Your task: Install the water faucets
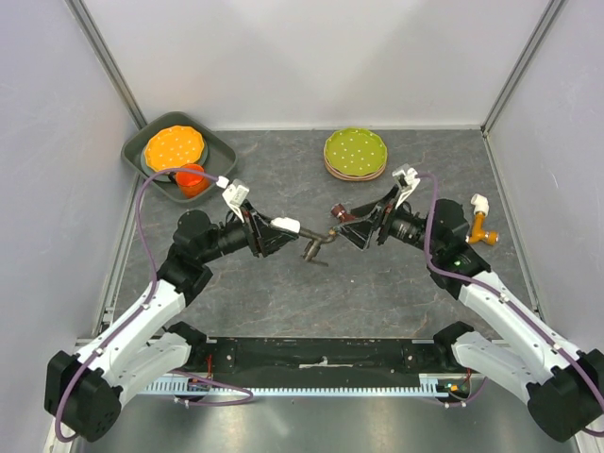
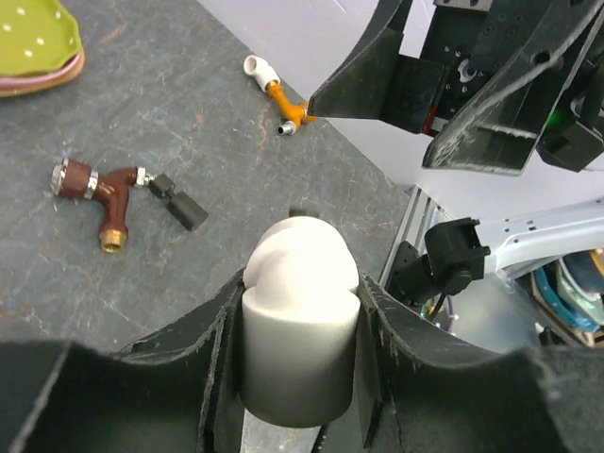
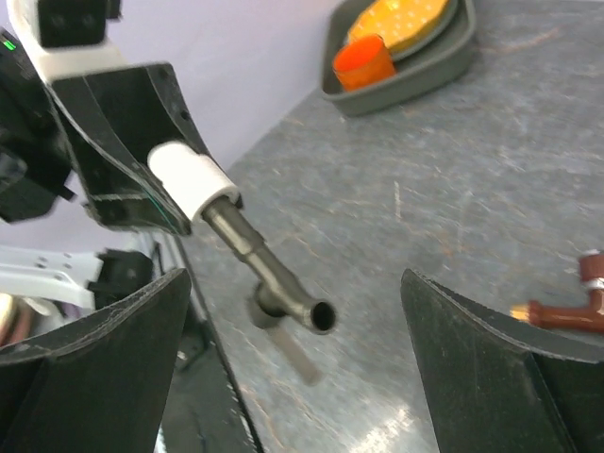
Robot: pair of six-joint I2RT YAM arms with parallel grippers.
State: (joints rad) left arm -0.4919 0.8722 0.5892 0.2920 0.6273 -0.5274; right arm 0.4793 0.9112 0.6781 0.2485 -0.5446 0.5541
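My left gripper (image 1: pixel 276 232) is shut on a white elbow fitting (image 1: pixel 286 225), which fills the jaws in the left wrist view (image 2: pixel 300 321). A dark grey bent tap (image 1: pixel 314 247) sticks out of the fitting above the table; the right wrist view shows its open end (image 3: pixel 283 297). My right gripper (image 1: pixel 345 227) is open, and its fingers (image 3: pixel 113 368) stand wide on either side of the grey tap without touching it. A reddish-brown tap (image 2: pixel 99 189) lies on the table near the right gripper (image 3: pixel 566 311). A white-and-orange tap (image 1: pixel 481 223) lies at the right.
Green dotted plates (image 1: pixel 355 152) are stacked at the back centre. A grey tray (image 1: pixel 219 151) at the back left holds an orange plate and an orange cup (image 1: pixel 192 179). White walls enclose the table on three sides.
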